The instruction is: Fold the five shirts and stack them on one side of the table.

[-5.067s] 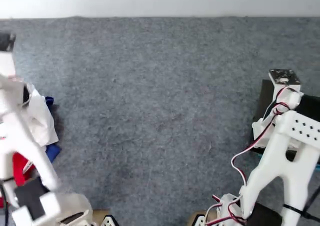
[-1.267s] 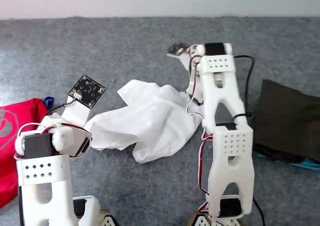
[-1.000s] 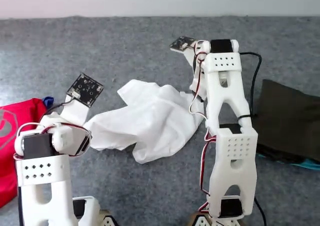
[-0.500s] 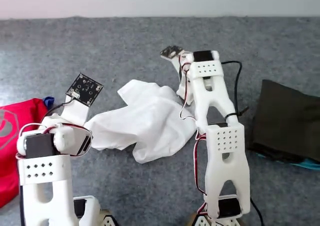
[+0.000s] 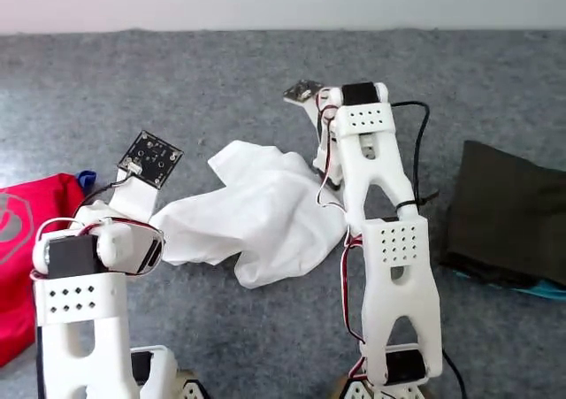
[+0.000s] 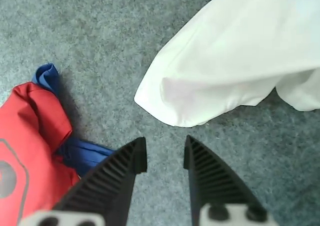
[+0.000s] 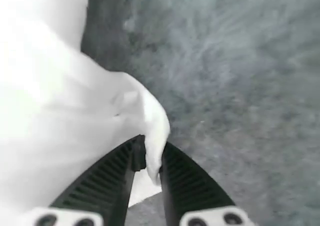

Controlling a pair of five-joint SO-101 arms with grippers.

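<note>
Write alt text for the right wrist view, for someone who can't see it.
The right gripper is shut on a fold at the edge of a crumpled white shirt. The shirt lies on a grey table.

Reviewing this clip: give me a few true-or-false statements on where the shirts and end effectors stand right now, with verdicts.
1. The right end effector pinches a fold of the white shirt. True.
2. The left end effector is shut on the white shirt. False: it is open over the grey mat, beside the shirt's edge.
3. The white shirt lies neatly folded. False: it is crumpled between the arms.
4. A dark shirt lies flat near the high view's right edge. True.
5. A blue garment peeks out from under the red shirt. True.
</note>
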